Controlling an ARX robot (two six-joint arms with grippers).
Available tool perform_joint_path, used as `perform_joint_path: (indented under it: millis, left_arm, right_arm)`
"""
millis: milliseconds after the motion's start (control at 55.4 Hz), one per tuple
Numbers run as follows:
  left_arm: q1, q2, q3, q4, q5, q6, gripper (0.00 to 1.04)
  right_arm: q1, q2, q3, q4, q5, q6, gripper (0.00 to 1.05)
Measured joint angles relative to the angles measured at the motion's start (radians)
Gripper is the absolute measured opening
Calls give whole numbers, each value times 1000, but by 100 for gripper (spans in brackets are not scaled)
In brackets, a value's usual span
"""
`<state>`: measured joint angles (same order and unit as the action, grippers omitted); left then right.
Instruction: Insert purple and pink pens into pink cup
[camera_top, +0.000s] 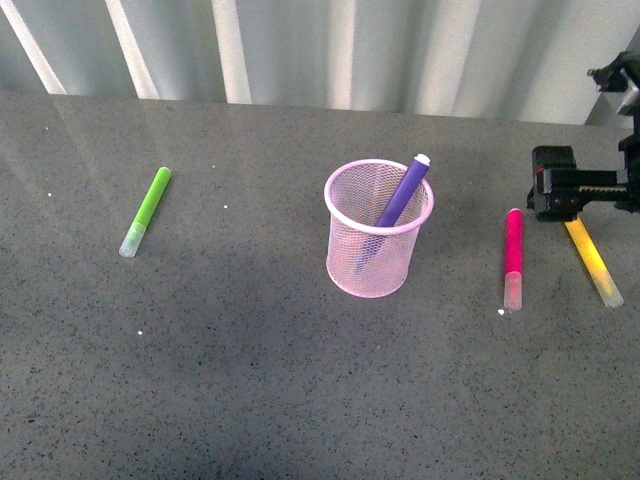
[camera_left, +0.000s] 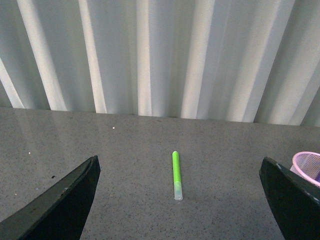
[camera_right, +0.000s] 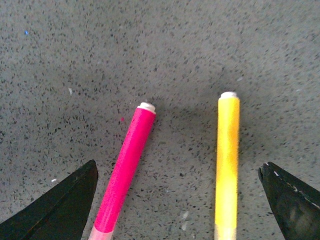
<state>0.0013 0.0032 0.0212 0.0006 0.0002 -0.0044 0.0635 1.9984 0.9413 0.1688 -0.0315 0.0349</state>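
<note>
Front view. The pink cup (camera_top: 345, 255) stands upright at the centre of the frame on the grey speckled table (camera_top: 250, 390). The purple pen (camera_top: 403, 190) is inside it, leaning toward the upper right, with its tip above the rim. The pink pen (camera_top: 513, 257) lies flat on the table right of centre, well apart from the cup, running almost straight up and down the frame. Just to its right lies the yellow marker (camera_top: 594, 262), slanting toward the lower right edge. The right gripper (camera_top: 553, 185) sits at the right edge, over the upper ends of these 2 markers (whether it touches them cannot be judged here). A green marker (camera_top: 146, 211) lies alone at the left. A pale ribbed wall (camera_top: 300, 50) fills the top.

Left wrist view. The left gripper (camera_left: 178, 165) has its 2 dark fingers (camera_left: 60, 205) spread wide and holds nothing. The green marker (camera_left: 176, 172) lies on the table between them. An edge of the pink cup (camera_left: 306, 167) shows beside 1 finger.

Right wrist view. The right gripper (camera_right: 177, 165) is spread wide, its fingers (camera_right: 292, 200) clear of both markers. The pink pen (camera_right: 125, 172) and yellow marker (camera_right: 227, 160) lie side by side between them, apart from each other.
</note>
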Motion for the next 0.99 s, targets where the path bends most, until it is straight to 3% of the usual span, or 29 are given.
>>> perform_joint_path:
  millis: [506, 993]
  left_arm:
    - [0, 0, 0, 0, 0, 0, 98]
    - [0, 0, 0, 0, 0, 0, 98]
  right_arm:
    - [90, 112, 66, 45, -18, 100, 98]
    - [66, 179, 76, 101, -4, 116, 98]
